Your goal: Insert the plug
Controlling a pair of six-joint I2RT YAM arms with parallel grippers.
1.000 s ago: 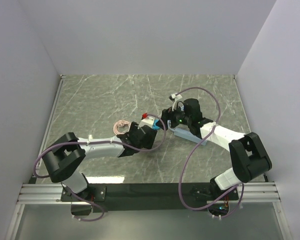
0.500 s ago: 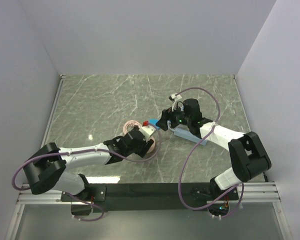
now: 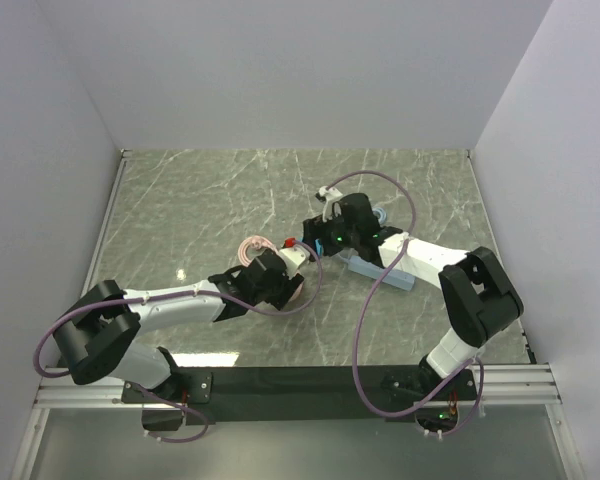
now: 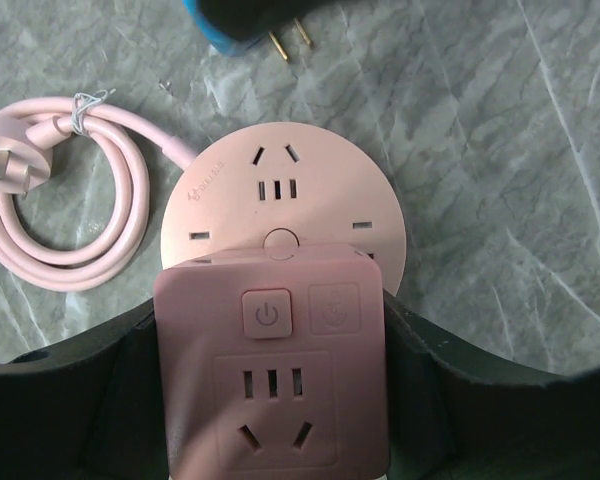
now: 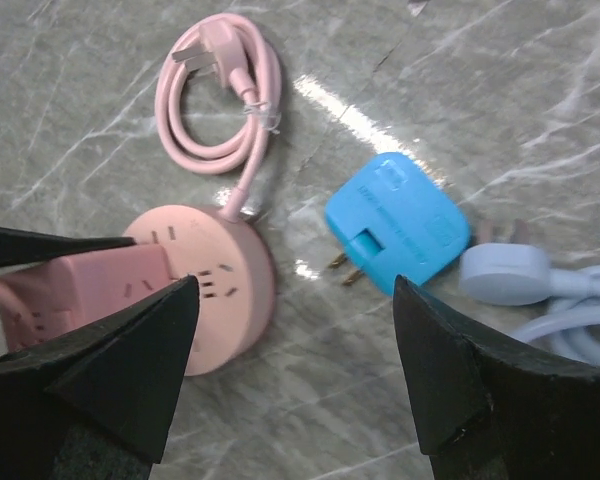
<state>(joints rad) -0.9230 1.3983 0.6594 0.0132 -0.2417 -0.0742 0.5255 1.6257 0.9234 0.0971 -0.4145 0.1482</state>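
Note:
The small bright blue plug (image 5: 398, 221) lies flat on the marble table (image 5: 400, 400), its two brass prongs pointing at the pink socket. It also shows at the top edge of the left wrist view (image 4: 242, 22). My right gripper (image 5: 295, 300) is open and empty, hovering just above the plug without touching it. My left gripper (image 4: 275, 400) is shut on the pink cube (image 4: 270, 350), socket face up, joined to a round pink socket disc (image 4: 280, 195). In the top view the left gripper (image 3: 273, 283) and right gripper (image 3: 315, 243) sit close together mid-table.
The pink cord (image 4: 70, 200) lies coiled left of the disc, its plug at the far left. The pale-blue power strip (image 3: 380, 270) lies under the right arm; its pale plug (image 5: 500, 272) and cord (image 5: 580, 315) sit right beside the blue plug. White walls enclose the table.
The left gripper has turned a little but stayed in nearly the same spot. The right gripper has shifted left, and the blue plug now lies on the table under its open jaws.

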